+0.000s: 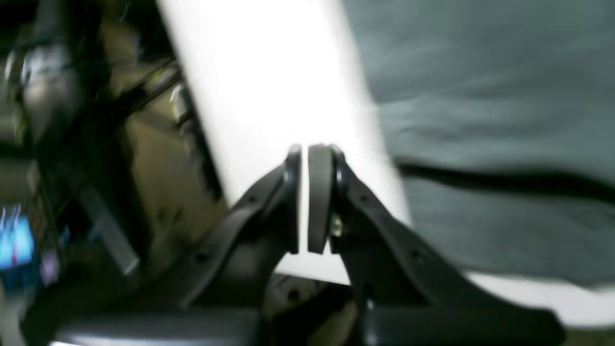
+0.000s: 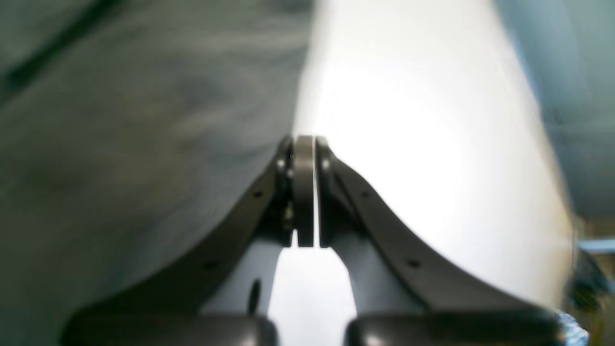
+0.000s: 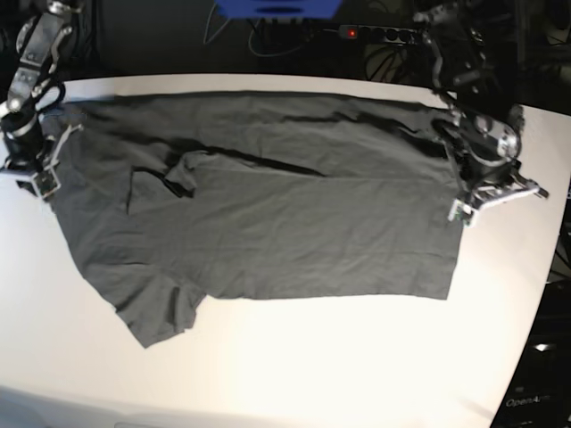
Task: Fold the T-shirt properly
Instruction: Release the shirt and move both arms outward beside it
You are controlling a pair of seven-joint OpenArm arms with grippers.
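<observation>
- One T-shirt (image 3: pixel 268 205), dark grey, is lying spread across the white table (image 3: pixel 339 357); it is the only cloth showing.
- Its body is stretching from the table's left side to the right, with one short sleeve (image 3: pixel 161 312) sticking out toward the near left corner and a fold ridge running across the upper middle.
- Two arms are showing in the base view, one at each end of the shirt.
- The left gripper (image 1: pixel 303 151) is sitting clenched, its two pads nearly touching with only a thin bright slit between them, and nothing is showing between them.
- The right gripper (image 2: pixel 307 139) is likewise pressed closed, grasping nothing that can be seen.
- The left wrist view is showing bare table under the fingertips, grey cloth filling the right part, and a blurred cluttered floor area past the table edge on the left.
- The right wrist view is showing cloth to the left of the fingers and bright bare table to the right; both wrist views are blurred.
- Only the base view is showing the shirt's whole outline, the left gripper (image 3: pixel 486 201) just beside its right edge and the right gripper (image 3: pixel 40 183) at its left edge.
- Behind the table the room is dark, with a black power strip (image 3: pixel 379 34), cables and a blue object (image 3: pixel 277 9) at the far edge.
</observation>
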